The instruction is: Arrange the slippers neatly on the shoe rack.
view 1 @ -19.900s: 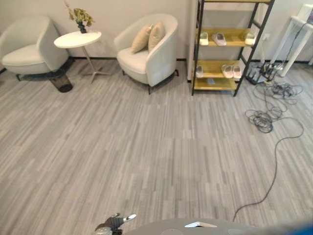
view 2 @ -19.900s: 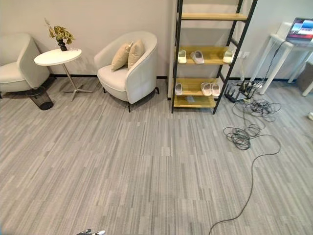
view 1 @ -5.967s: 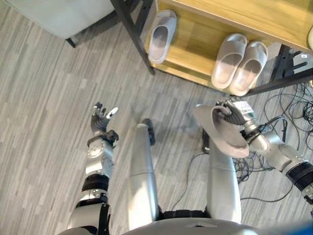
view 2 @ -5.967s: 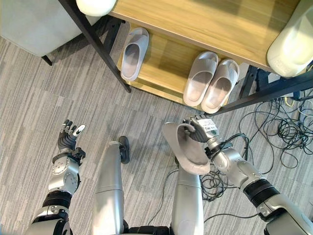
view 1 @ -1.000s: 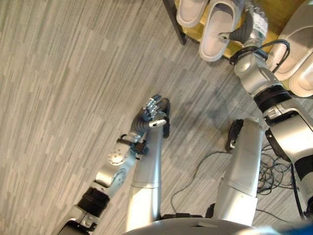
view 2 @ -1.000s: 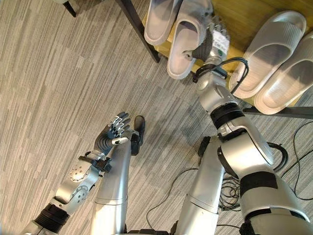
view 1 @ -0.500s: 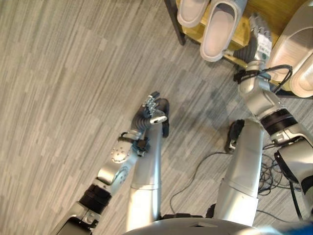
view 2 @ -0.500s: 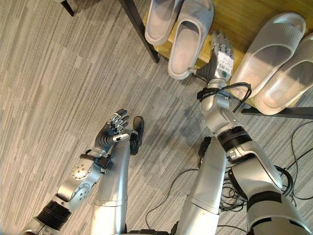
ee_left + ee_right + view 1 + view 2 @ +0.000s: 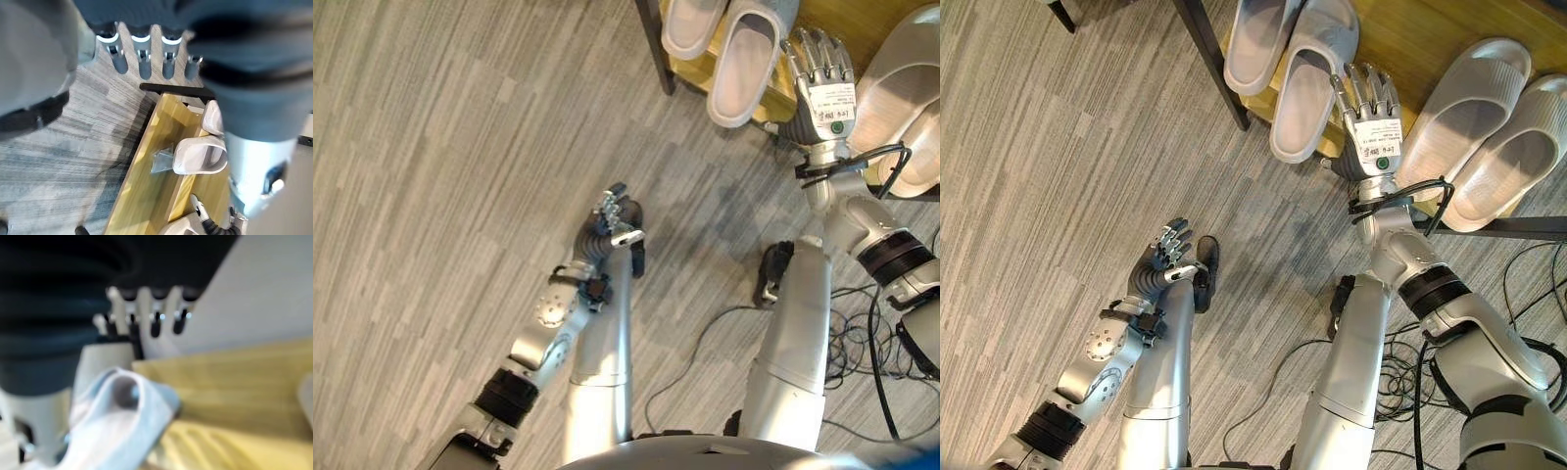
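Note:
Two grey slippers [image 9: 1258, 39] [image 9: 1304, 86] lie side by side, toes inward, on the second-lowest wooden shelf [image 9: 1435, 39] of the shoe rack, the second one's heel past the front edge. My right hand [image 9: 1368, 108] hovers just right of that slipper [image 9: 744, 61], open with straight fingers and holding nothing. In the right wrist view the same slipper [image 9: 122, 416] lies below the straight fingers [image 9: 146, 308]. My left hand [image 9: 1163, 260] hangs open above the floor, away from the rack, and holds nothing.
A second pair of pale slippers [image 9: 1459, 117] [image 9: 1518, 162] lies on the same shelf to the right. A black rack post [image 9: 1209, 59] stands left of the slippers. Cables [image 9: 1410, 377] coil on the grey striped floor at lower right.
My right hand has come off the heel of the second slipper, moved to its right side and straightened its fingers. The slipper stays on the shelf. The left hand has hardly moved.

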### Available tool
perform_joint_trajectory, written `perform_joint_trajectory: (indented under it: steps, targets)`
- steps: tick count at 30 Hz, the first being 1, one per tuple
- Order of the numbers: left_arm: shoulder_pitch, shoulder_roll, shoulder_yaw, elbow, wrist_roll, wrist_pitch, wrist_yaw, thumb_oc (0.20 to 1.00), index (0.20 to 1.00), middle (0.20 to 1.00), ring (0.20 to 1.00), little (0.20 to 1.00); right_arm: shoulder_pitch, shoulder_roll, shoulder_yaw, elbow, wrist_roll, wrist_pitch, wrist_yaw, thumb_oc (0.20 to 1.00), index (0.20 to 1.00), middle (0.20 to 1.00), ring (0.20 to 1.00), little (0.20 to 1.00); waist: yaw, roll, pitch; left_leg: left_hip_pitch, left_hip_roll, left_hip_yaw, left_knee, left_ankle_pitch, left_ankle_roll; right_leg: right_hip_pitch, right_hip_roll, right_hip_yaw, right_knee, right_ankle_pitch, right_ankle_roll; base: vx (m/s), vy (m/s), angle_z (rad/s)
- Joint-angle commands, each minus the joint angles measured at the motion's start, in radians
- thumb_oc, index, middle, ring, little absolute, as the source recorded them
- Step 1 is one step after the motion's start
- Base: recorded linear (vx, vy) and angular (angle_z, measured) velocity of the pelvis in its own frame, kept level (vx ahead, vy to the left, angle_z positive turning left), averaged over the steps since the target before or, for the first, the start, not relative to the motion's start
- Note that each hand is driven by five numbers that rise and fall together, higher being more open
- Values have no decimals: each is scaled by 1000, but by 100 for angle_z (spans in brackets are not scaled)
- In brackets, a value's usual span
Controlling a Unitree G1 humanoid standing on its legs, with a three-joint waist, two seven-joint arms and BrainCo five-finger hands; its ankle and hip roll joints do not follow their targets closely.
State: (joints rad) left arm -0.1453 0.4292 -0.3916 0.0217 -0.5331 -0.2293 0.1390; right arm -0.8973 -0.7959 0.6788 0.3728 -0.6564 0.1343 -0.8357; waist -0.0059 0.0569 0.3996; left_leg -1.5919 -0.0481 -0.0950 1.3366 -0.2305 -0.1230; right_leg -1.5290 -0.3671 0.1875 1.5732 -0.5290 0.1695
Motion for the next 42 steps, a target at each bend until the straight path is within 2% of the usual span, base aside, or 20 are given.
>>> perform_joint_trajectory:
  steps: [1,6,8,11,15,19,22,26,30,42]
  targets:
    - [1,-13,-19,49,27,-26,17,1000,1000,1000,1000,1000,-40,-28,-21,-72,-72,-56,-100,1000,1000,1000,1000,1000,-4,0,0,22,106,-73,-54,-45,-139,-41,-5,40,-7,438,27,26,-50,-10]
    - [20,2,-27,46,21,-25,8,1000,1000,1000,1000,1000,-2,-67,0,-167,-81,-103,-66,1000,1000,1000,1000,1000,0,-8,3,22,127,-58,-45,-51,-139,-41,-1,36,1,410,20,18,-44,-4]
    - [28,5,-38,50,25,-25,5,1000,1000,1000,1000,1000,15,-79,28,-195,-80,-127,-23,1000,1000,1000,1000,1000,2,-17,3,22,129,-54,-43,-51,-139,-41,3,33,-1,392,16,7,-46,-6]
    - [35,4,-38,51,24,-30,1,1000,1000,1000,1000,1000,20,-73,51,-185,-69,-131,16,1000,1000,1000,1000,1000,3,-24,3,22,132,-50,-40,-52,-136,-41,6,32,-1,381,12,1,-33,-4]
    - [46,3,-41,61,29,-36,-14,1000,1000,1000,1000,1000,40,-63,97,-173,-51,-148,114,1000,1000,1000,1000,1000,5,-38,-1,22,133,-44,-44,-51,-126,-41,7,32,-9,359,6,2,-38,0]
    - [48,0,-44,91,34,-45,-18,1000,1000,1000,1000,1000,29,-62,147,-140,-57,-161,140,1000,1000,1000,1000,1000,8,-44,-7,22,132,-46,-42,-50,-118,-41,8,28,-13,346,2,2,-8,0]
    - [37,-14,-45,111,41,-54,-8,1000,1000,1000,1000,1000,15,-33,182,-44,-95,-104,130,1000,1000,1000,1000,1000,10,-46,-12,22,134,-43,-48,-49,-112,-41,6,22,-24,335,0,0,0,0]
    - [26,-24,-46,130,50,-64,1,1000,1000,1000,1000,1000,-11,-15,214,12,-124,-83,106,1000,1000,1000,1000,1000,12,-49,-17,22,133,-42,-50,-50,-109,-41,6,21,-30,327,-3,0,0,0]
    - [11,-24,-45,153,65,-73,17,1000,1000,1000,1000,1000,-56,18,250,98,-163,-28,81,1000,1000,1000,1000,1000,17,-50,-22,22,133,-41,-53,-49,-104,-41,2,17,-34,319,-5,0,0,0]
    - [-28,11,-30,181,136,-109,75,1000,1000,1000,1000,1000,-167,88,345,257,-216,39,-5,1000,1000,1000,1000,1000,27,-50,-27,22,127,-40,-49,-52,-98,-41,-8,14,-41,303,-7,0,0,0]
